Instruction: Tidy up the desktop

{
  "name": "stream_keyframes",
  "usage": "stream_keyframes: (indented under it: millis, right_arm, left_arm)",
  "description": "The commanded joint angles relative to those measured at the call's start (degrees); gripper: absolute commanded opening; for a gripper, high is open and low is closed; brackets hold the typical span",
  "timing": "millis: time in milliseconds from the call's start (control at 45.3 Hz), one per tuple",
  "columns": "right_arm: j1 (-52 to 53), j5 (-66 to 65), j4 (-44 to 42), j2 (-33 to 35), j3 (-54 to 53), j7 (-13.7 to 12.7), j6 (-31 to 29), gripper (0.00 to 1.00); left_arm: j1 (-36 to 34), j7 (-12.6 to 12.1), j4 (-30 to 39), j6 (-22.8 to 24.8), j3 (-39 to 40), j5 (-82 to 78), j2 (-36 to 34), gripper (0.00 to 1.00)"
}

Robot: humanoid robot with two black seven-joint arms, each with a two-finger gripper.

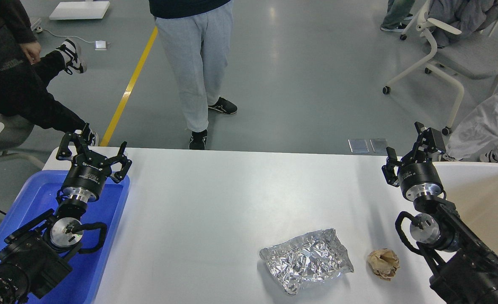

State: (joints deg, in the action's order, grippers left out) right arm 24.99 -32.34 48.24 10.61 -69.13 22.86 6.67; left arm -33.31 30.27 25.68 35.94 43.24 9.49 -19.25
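At the far left a blue tray (118,211) sits on the left end of the desktop (215,202), and what shows of its floor looks bare, though the left arm covers much of it. The left gripper (92,152) hangs over the tray's far corner with its fingers spread wide and nothing between them. The broad white desktop runs from there across the whole view, and its middle and far part are free of clutter. Toward the near edge, right of centre, lies a crumpled silver foil bag (308,259), flattened and resting on the surface. Just beside it to the right, apart from it, sits a small ball of crumpled brown paper (384,264). Neither is touched by either arm. Further right, the right gripper (409,147) is raised near the far edge of the table, over the edge of a beige bin (481,190) that stands at the right end; its fingers appear spread and it holds nothing. The inside of the bin that can be seen looks empty, but much of it is hidden by the right arm. Judging from this, the tidying is at best partly done: two pieces of rubbish remain on the table, both nearer the right arm and the bin, and both have yet to be picked up and dropped in a container.
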Motion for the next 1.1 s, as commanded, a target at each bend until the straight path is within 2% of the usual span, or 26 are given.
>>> stream_keyframes:
  millis: [0, 618, 706, 794, 838, 949, 1081]
  right_arm:
    - [-0.2, 0.0, 0.1, -0.1, 0.0, 0.1, 0.4, 1.00]
    - [1.7, 1.0, -0.2, 1.5, 3.7, 0.6, -0.3, 1.00]
    - [2.8, 1.2, 0.3, 1.8, 4.4, -1.1, -1.8, 1.00]
    - [2.9, 3.2, 1.1, 2.3, 4.3, -6.3, -5.4, 1.00]
    - [2.9, 3.7, 1.8, 3.0, 4.3, -8.0, -5.3, 1.00]
    - [2.9, 3.5, 4.0, 5.6, 6.1, -8.9, -5.8, 1.00]
    - [3.2, 2.5, 7.7, 10.8, 14.9, -8.9, -6.1, 1.00]
  left_arm:
    - [0.0, 0.0, 0.0, 0.0, 0.0, 0.0, 0.0, 1.00]
    - [0.0, 0.0, 0.0, 0.0, 0.0, 0.0, 0.0, 1.00]
    - [0.0, 0.0, 0.0, 0.0, 0.0, 0.0, 0.0, 1.00]
    - [0.0, 0.0, 0.1, 0.0, 0.0, 0.0, 0.0, 1.00]
    - [0.0, 0.0, 0.0, 0.0, 0.0, 0.0, 0.0, 1.00]
    - [0.0, 0.0, 0.1, 0.0, 0.0, 0.0, 0.0, 1.00]
    - [0.0, 0.0, 0.0, 0.0, 0.0, 0.0, 0.0, 1.00]
